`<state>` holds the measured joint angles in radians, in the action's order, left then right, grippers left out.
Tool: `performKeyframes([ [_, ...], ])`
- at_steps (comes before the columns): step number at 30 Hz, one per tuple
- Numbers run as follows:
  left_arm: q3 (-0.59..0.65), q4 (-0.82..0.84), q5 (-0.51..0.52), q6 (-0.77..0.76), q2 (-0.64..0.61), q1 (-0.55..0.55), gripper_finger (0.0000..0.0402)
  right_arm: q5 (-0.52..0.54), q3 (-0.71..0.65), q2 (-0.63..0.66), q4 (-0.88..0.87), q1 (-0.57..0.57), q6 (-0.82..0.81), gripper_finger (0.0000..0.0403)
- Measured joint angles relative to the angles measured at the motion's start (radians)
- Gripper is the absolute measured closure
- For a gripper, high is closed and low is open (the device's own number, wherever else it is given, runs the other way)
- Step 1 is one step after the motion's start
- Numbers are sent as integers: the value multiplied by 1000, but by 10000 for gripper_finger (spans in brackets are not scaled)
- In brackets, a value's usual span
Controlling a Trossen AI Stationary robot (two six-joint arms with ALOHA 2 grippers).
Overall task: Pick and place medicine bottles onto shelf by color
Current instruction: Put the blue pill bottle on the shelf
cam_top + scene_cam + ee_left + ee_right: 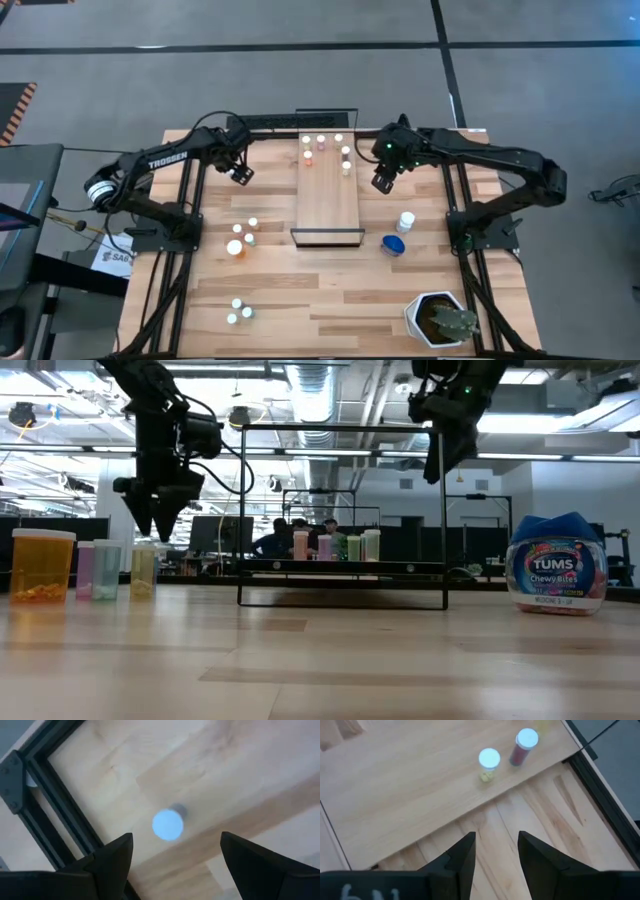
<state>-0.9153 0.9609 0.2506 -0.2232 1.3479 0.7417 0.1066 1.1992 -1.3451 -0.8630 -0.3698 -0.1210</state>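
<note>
High view, left to right. The left end effector [241,174], fingers spread wide and empty, hangs above a white-capped bottle on the table left of centre in the upper part of the frame. A cluster of small white-capped medicine bottles [241,238] stands below it, towards mid-frame, upright with long axes vertical; a smaller cluster [238,311] stands at lower left. The left arm is the nearer one to both. At centre lies the long light-wood shelf [330,205], with sorted bottles [322,146] at its upper end. The right end effector [383,183], fingers moderately parted and empty, hovers just right of the shelf. A blue bottle [393,244] lies below it.
</note>
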Motion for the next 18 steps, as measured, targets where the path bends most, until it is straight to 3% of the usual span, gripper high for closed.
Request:
performKeyframes([
  [18,90,-154,-10,-47,81,109,114,0,-1,-67,13,-66,53,240],
])
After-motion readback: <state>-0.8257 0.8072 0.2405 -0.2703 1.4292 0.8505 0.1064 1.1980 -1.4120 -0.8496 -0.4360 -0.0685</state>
